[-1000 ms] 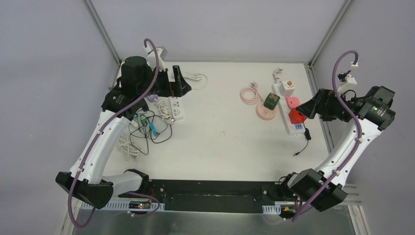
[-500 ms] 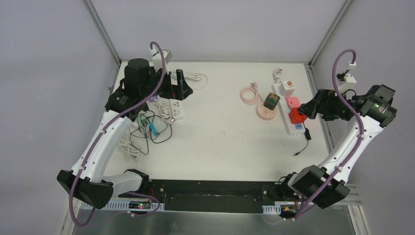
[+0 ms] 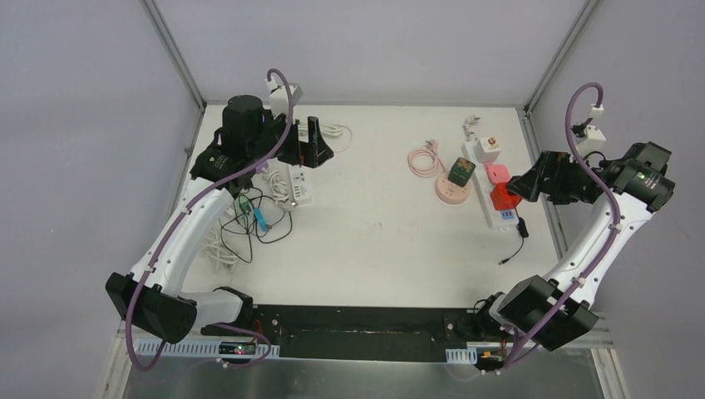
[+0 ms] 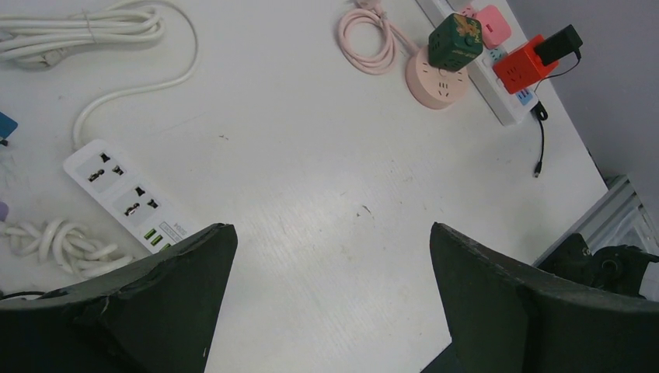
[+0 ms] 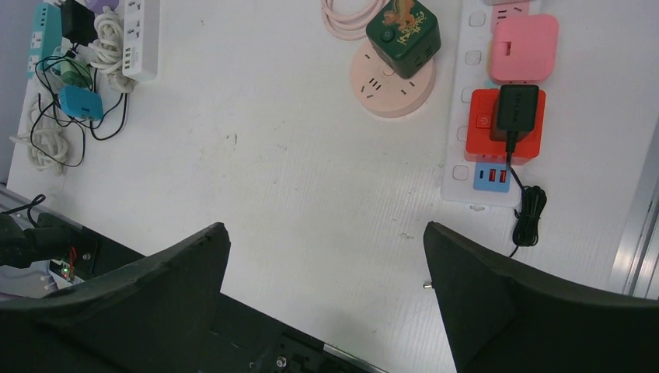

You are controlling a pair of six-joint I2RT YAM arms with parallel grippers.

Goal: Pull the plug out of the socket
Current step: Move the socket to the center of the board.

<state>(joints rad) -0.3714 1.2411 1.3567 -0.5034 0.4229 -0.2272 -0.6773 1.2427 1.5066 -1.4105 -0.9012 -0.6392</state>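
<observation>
**benchrat:** ok so where's the plug in this one? are the pincers on anything?

**yam_fan:** Nope, not pulled yet. The black plug (image 5: 517, 107) is seated in the red socket block (image 5: 480, 136). That block sits on the long white strip (image 5: 466, 58) running along the right edge of the tabletop (image 3: 382, 241). Its thin black cord (image 5: 530, 214) drops off past the near end of the strip and bunches up there. The right pincer (image 5: 324, 229) is spread wide with nothing between its fingers. It hangs up above that right side, clear of the plug.

**benchrat:** what else is around the strip?

**yam_fan:** There's a pink adapter (image 5: 523, 48) just beside the red block, on its far side. Left of the strip is a round pink socket (image 5: 381, 93) with a green cube (image 5: 402, 35) stuck in the top. A coiled pink cable (image 5: 342, 15) lies a bit farther back.

**benchrat:** and the left arm?

**yam_fan:** Same deal. The left pincer (image 4: 330, 233) is released, wide apart and empty. It's over the far left area, above a second white strip (image 4: 124, 194). A looped white cable (image 4: 78, 31) lies on the far side of that strip, and there's a mess of black wires (image 3: 249, 224) on the near side.
</observation>
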